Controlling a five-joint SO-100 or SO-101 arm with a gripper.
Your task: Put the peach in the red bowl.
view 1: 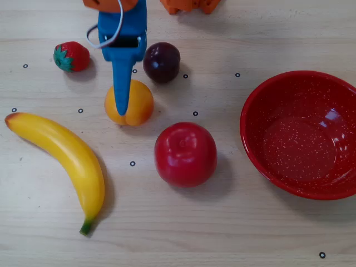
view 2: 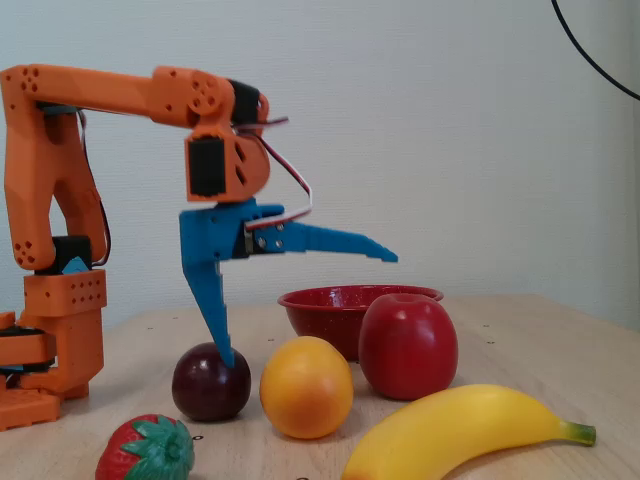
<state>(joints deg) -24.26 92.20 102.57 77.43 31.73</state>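
Starting at the left of the overhead view, the banana (view 1: 65,161) is lying in a long curve across the table (view 1: 183,233), stem toward the bottom; the strawberry (view 1: 70,57) is sitting above it near the top edge, well apart; moving right, the blue gripper (view 2: 306,306) is hanging over the peach (view 1: 132,103), its long finger (view 1: 121,83) covering the fruit's left half from above; in the fixed view the jaws are standing wide apart, one finger (view 2: 209,300) pointing down in front of the plum (view 2: 209,384), the other sticking out sideways above the peach (view 2: 306,389), neither visibly touching the peach; the peach is resting on the table, between the plum (view 1: 162,62) and the apple (view 1: 185,154), close to both but touching neither in the overhead view; the orange arm (view 2: 110,90) is reaching out from its base at the left of the fixed view; further right, the apple is sitting alone; and at the far right the red bowl (view 1: 256,144) is standing open with nothing in it, well apart from the peach.
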